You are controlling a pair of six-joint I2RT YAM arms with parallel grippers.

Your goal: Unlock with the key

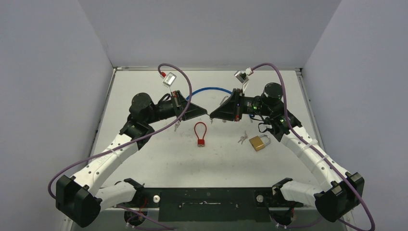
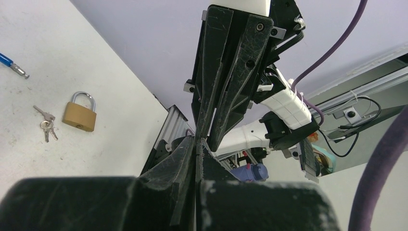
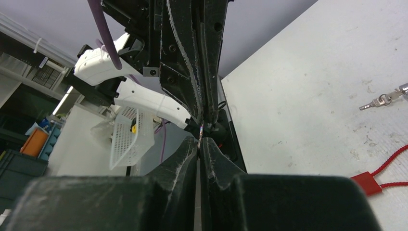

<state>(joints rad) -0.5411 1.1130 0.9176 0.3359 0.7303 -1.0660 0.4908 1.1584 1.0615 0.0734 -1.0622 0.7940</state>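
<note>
My two grippers meet tip to tip above the middle of the table. The left gripper (image 1: 206, 114) (image 2: 198, 144) is shut, and the right gripper (image 1: 212, 116) (image 3: 199, 140) is shut against it from the other side. A thin shiny sliver, the key (image 3: 200, 130) seen edge-on, sits pinched where the tips meet. The brass padlock (image 1: 259, 143) (image 2: 79, 117) lies flat on the table to the right, its shackle closed. A small bunch of keys (image 1: 242, 139) (image 2: 45, 126) lies beside it.
A red cable lock (image 1: 200, 134) (image 3: 368, 183) lies under the grippers, a little to the left. A blue cable (image 1: 210, 89) (image 2: 6, 59) arcs behind them. Another small key (image 3: 382, 100) sits in the end of the blue cable. Grey walls close in the table's left, right and back.
</note>
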